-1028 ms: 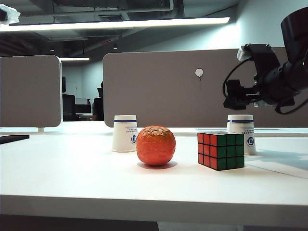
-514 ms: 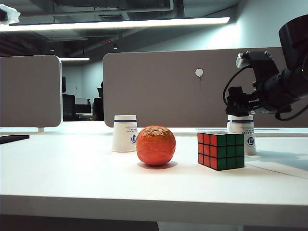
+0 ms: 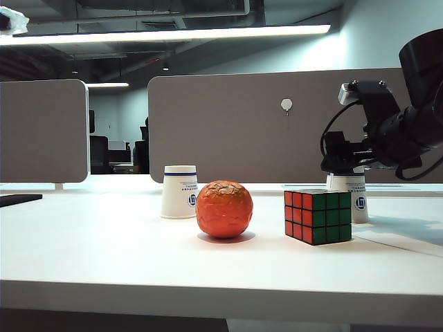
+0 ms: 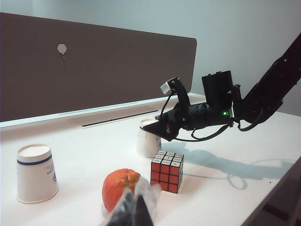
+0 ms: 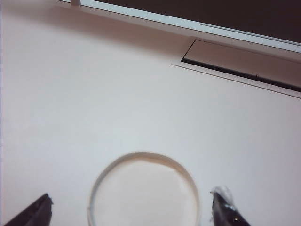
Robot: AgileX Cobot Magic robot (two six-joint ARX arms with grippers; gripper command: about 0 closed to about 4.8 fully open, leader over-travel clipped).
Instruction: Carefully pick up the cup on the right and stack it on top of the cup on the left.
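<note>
Spread wide, our right gripper [image 5: 131, 209] hangs directly over the right cup [image 3: 349, 197], one fingertip [image 5: 33, 212] on each side of the cup's upturned base, which is ringed by a raised rim; neither finger touches it in the right wrist view. We read this straddle as setting up a squeeze on the walls from above, so the paper sides are pressed evenly and not crushed from one side. That cup stands mouth-down towards the worktop's [image 3: 104, 256] right rear, just behind the Rubik's cube [image 3: 317, 216]. The left cup [image 3: 179, 191], also mouth-down, stands towards the rear near the middle, so one will nest over the other as they stand. An orange ball [image 3: 223, 209] sits just in front of it, beside the cube; we judge the carry must clear both. Our left gripper [image 4: 134, 212] stays back near the front edge, out of the way; its tips are pressed together.
</note>
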